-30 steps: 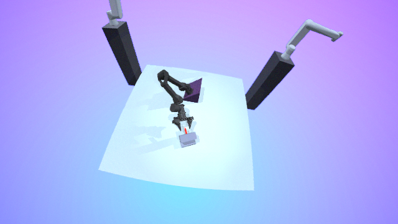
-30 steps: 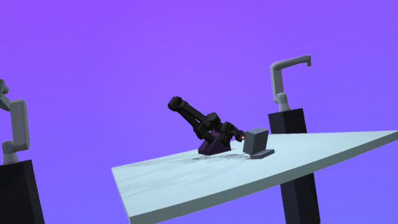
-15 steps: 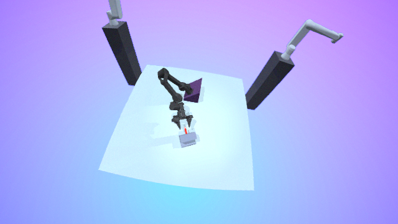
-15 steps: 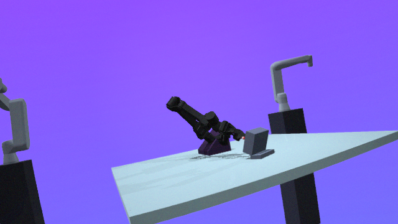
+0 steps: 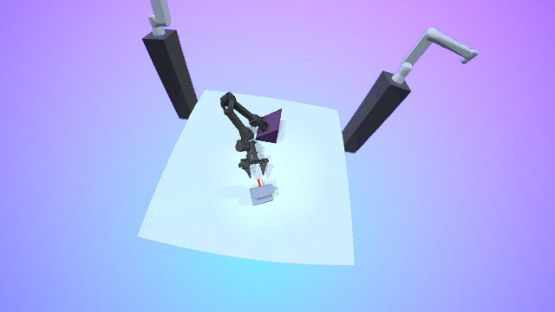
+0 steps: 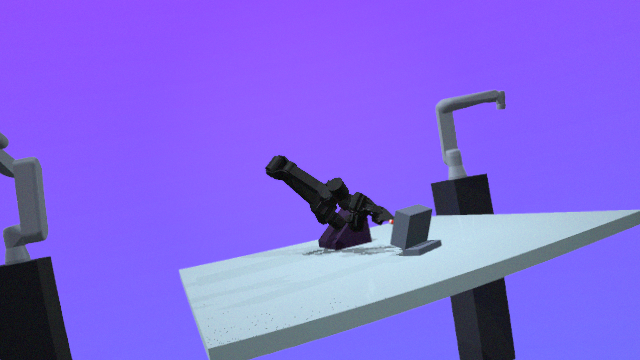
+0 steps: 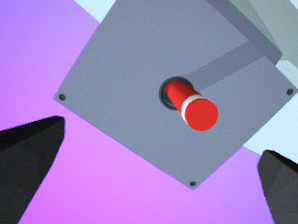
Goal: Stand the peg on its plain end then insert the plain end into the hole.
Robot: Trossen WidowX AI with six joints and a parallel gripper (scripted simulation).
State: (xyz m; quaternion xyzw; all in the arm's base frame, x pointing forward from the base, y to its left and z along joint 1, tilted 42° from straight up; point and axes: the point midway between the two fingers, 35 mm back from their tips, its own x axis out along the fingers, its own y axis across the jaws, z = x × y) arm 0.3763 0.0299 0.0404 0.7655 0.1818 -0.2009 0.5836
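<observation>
One table carries everything, its pale top filling the middle of the top view. Two dark posts stand off its far edge, one at about 11 o'clock and one at about 2 o'clock, each topped by a grey bracket. One black arm reaches from the far side of the table toward 6 o'clock, beside one purple wedge at its base.

One grey panel sits just past the arm's tip, toward 6 o'clock in the top view. In the wrist view its face shows one hole near the middle and small dark dots at the corners that are in view.

One gripper hangs short of the panel with its jaws spread wide and nothing between them; two dark fingers show at the lower corners of the wrist view, well apart from the peg.

One red peg sits in the hole. Its long axis runs out of the face toward about 4 o'clock in the wrist view, the white band close to the exposed outer end and the plain end hidden inside. From above the peg is a short red line between gripper and panel, running 12 to 6.
</observation>
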